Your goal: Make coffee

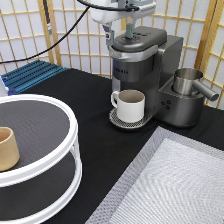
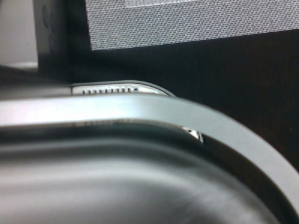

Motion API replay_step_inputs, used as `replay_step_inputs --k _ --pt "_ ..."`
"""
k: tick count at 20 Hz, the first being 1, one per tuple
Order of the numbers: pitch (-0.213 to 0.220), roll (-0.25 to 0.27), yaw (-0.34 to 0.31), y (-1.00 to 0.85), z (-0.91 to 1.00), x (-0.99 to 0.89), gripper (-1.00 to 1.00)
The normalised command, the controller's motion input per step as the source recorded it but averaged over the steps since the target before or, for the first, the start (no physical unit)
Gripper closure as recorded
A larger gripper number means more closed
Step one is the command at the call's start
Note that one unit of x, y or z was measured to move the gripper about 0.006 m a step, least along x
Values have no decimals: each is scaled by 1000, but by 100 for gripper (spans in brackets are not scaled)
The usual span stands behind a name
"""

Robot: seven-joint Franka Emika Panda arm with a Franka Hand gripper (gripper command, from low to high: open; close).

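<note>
- We see a black table [image 1: 95, 130] spanning the scene, with a folding screen of wooden slats and white panels [image 1: 30, 35] at the far side.
- On the near right lies a large grey woven mat [image 1: 175, 185], flat on the table; the wrist view shows a patch of the same weave [image 2: 206, 20] beyond the machine's edge.
- On the left stands a white two-tier turntable [image 1: 75, 145] with dark shelf surfaces; a tan handleless cup [image 1: 7, 148] sits upright on its upper tier at the left edge.
- At the far centre stands the dark grey coffee machine [image 1: 150, 50], its lid down as far as we can tell. The wrist view is filled with its curved grey top [image 2: 131, 165] from very close by.
- To the machine's right, touching its base unit, a steel milk jug [image 1: 187, 80] stands upright with its handle pointing right.
- A blue ridged mat [image 1: 30, 75] lies at the far left of the table.
- A cream-white handled mug [image 1: 130, 105] stands upright on the machine's round drip tray [image 1: 117, 120], under the spout, handle to the left.
- The gripper [image 1: 120, 35] hangs directly over the machine's lid, its fingers [image 1: 129, 31] reaching down to the top surface; we make out two fingers spread apart with nothing visible between them.
- The coffee pod does not show in either view, so we cannot tell where it is.
</note>
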Motion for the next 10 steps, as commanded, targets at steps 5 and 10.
replay_step_inputs --k 5,10 --pt "32 -23 -22 78 -93 -110 -100" --pt "-9 20 3 -705 854 -361 -100"
